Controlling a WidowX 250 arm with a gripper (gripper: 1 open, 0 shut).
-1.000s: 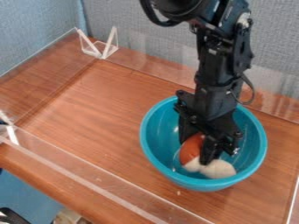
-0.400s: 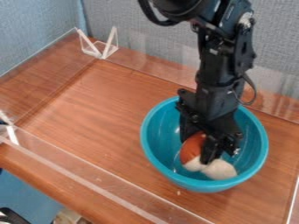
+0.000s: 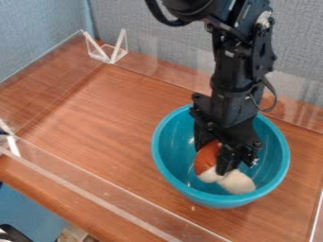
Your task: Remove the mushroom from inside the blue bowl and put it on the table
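The blue bowl [image 3: 177, 161] sits on the table [image 3: 89, 104] at the right front. Inside it lies the mushroom [image 3: 217, 174], orange-red cap to the left and cream stem to the right. My gripper [image 3: 222, 163] reaches straight down into the bowl, and its black fingers are shut on the mushroom at the bowl's bottom. Part of the mushroom is hidden behind the fingers.
Low clear acrylic walls [image 3: 51, 57] run along the table's edges. A white wire stand [image 3: 106, 43] is at the back left corner. Bare wood stretches to the left of the bowl.
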